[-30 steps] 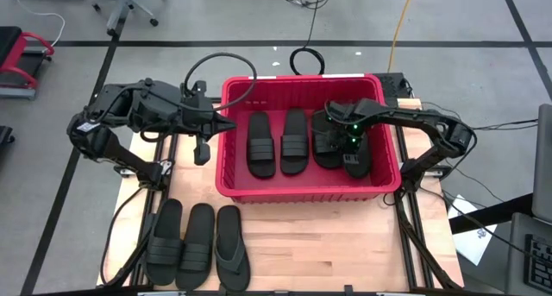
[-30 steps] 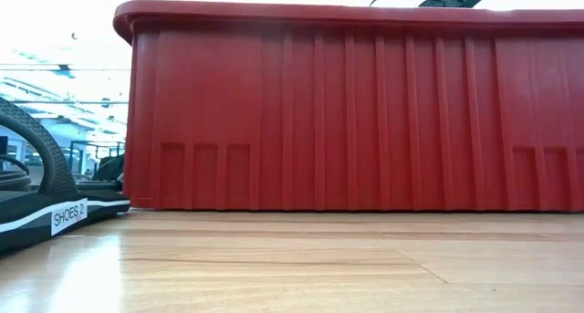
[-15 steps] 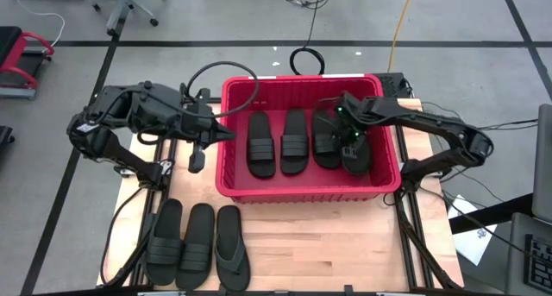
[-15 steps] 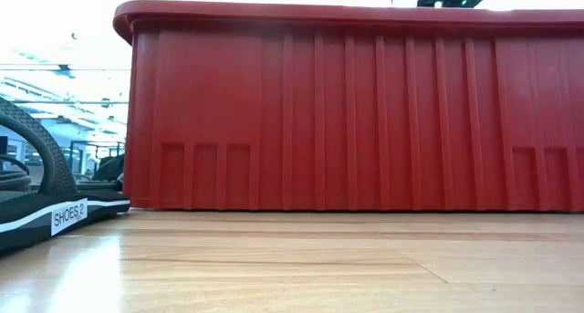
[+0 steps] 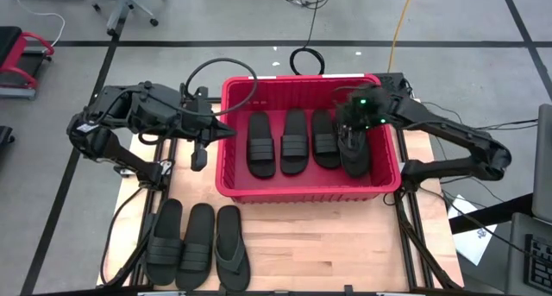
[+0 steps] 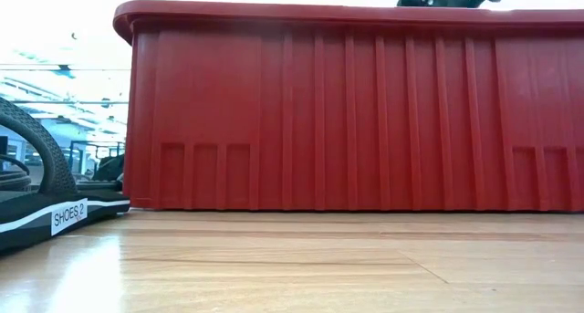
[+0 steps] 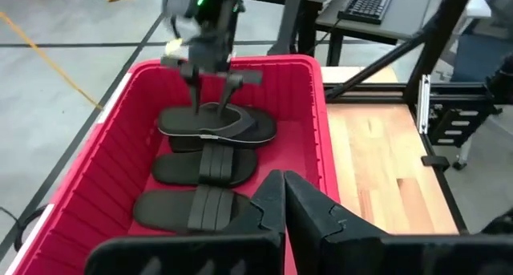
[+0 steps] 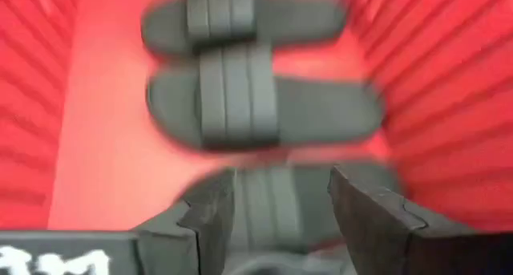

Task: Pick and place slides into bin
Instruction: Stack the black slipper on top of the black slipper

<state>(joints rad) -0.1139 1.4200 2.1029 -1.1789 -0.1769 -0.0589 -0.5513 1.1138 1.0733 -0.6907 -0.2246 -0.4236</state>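
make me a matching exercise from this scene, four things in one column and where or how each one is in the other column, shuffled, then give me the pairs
Things:
1. left hand
2. right hand
3. thong flip-flop
4. bin

Places or states:
A. on the table, outside the bin, beside two strapped slides
B. open, above the slides in the bin
C. red, holding four slides
D. shut, at the bin's left wall

Pairs: 1-D, 2-B, 3-A, 4-C
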